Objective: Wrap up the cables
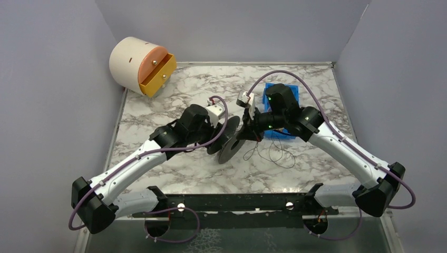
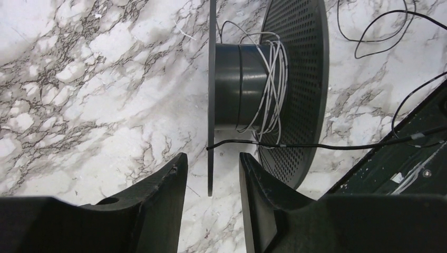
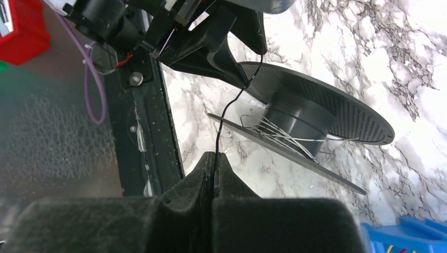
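Observation:
A black spool [image 1: 229, 142] stands on its edge mid-table. In the left wrist view its hub [image 2: 237, 87] carries turns of white cable [image 2: 271, 84] between a thin flange [image 2: 211, 105] and a perforated flange [image 2: 300, 79]. My left gripper [image 2: 211, 174] is open, its jaws above the spool. My right gripper [image 3: 214, 163] is shut on a thin black cable [image 3: 226, 110], which runs over the spool [image 3: 311, 116] to a free end between my left gripper's jaws. The same cable [image 2: 342, 146] crosses the left wrist view. Loose black cable loops [image 1: 274, 153] lie on the marble right of the spool.
A blue bin [image 1: 287, 95] sits behind my right arm. A cream and orange drawer unit [image 1: 139, 66] stands at the back left corner. The black base rail [image 1: 237, 203] runs along the near edge. Walls enclose the table on three sides.

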Robot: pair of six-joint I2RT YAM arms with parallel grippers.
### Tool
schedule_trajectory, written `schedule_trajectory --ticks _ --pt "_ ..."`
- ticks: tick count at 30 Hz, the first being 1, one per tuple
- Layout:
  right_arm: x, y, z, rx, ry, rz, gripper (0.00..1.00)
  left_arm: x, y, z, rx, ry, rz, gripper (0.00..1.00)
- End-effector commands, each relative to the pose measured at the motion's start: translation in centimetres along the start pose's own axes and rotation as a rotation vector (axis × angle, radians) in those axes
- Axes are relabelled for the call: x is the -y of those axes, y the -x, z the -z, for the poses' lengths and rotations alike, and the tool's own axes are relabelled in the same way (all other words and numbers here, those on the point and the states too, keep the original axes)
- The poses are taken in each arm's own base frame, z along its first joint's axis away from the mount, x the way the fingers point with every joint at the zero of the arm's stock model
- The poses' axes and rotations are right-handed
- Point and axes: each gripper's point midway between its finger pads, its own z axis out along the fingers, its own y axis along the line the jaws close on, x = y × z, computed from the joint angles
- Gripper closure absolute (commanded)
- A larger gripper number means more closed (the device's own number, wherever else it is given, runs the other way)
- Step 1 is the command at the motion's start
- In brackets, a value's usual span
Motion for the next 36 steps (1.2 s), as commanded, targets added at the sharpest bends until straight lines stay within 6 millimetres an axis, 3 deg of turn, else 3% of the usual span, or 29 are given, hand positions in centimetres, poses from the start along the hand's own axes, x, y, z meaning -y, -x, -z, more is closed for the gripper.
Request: schedule_trajectory --ticks 1,8,14,18,22,26,36 --pt "-1.1 0.3 0.1 -0.039 0.054 -0.063 0.99 1.2 1.1 1.2 0.057 -0.065 -0.019 0.56" --pt "-2.1 -0.3 0.1 -0.086 0.117 -0.119 0.99 2.6 2.7 4.1 0.152 -0.146 -0.038 0.46" --pt "-1.5 -1.5 -0.3 -0.129 0.095 -0.169 0.99 4.4 4.0 6.6 0.208 -0.241 -0.060 0.33" --pt "-2.0 -0.8 -0.9 -0.108 0.148 -0.186 0.99 5.1 5.3 7.9 0.250 -0.279 -0.076 0.30" --pt "-2.2 -0.1 -1.8 -0.111 0.202 -0.223 0.99 4.1 5.8 7.4 0.253 -0.224 -0.094 0.26" --pt "-0.7 -0.3 -2.7 -0.139 0.149 -0.288 0.99 2.7 6.0 6.3 0.250 -0.143 -0.103 0.25" --pt "1.4 -0.3 -3.6 -0.148 0.129 -0.446 0.99 2.5 5.5 4.2 0.239 -0.144 -0.131 0.25"
